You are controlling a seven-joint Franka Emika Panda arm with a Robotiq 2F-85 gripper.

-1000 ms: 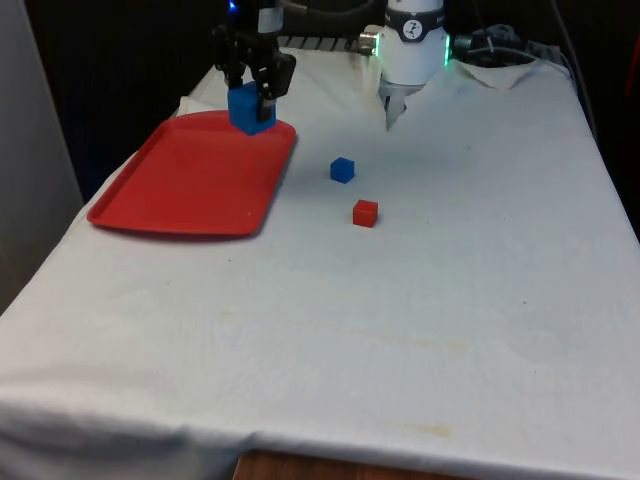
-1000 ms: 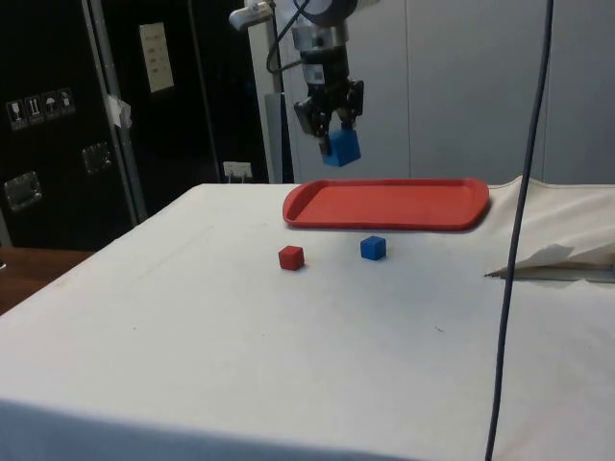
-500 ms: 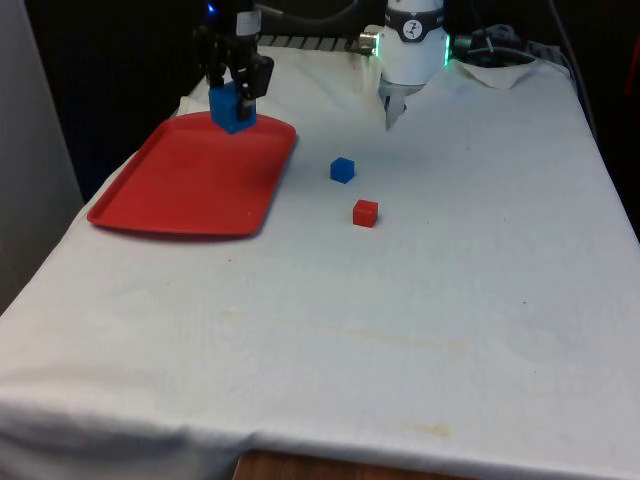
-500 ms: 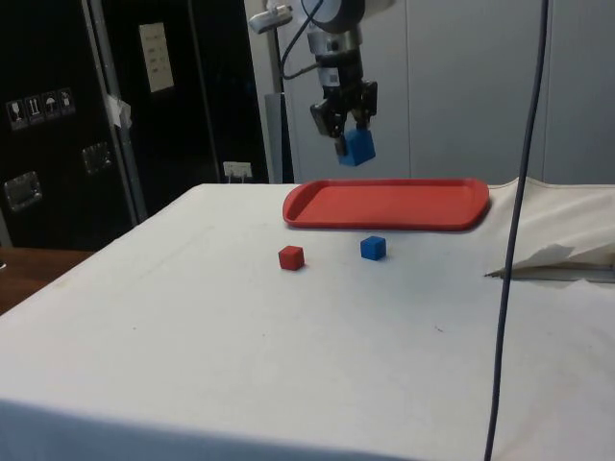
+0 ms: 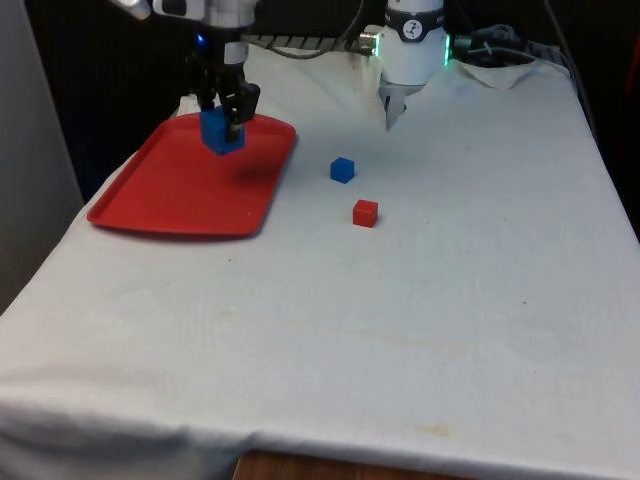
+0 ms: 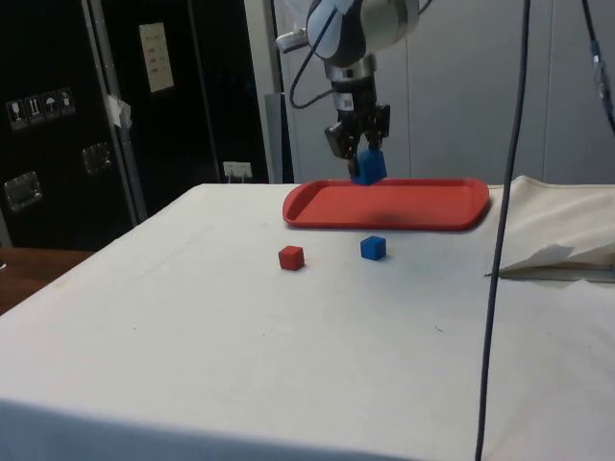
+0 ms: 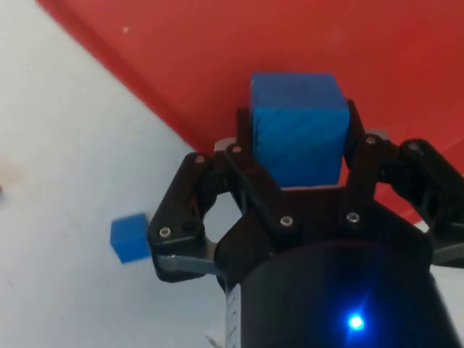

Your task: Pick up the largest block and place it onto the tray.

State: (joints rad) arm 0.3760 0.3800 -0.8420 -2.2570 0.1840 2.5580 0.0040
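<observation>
fingers [image 7: 243, 156] clamp the large blue block [image 7: 296, 127] above the red tray [image 5: 170, 190].

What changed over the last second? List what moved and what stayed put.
The gripper, shut on the large blue block, carried it from the red tray's edge nearest the small blocks to above the tray and came lower; the block is not yet set down. The small blue block and the small red block stayed where they were on the white cloth, as did the tray.

There are two blue blocks, large [image 5: 218, 131] and small [image 5: 343, 169], one red block [image 5: 365, 212] and one red tray [image 5: 160, 190].
</observation>
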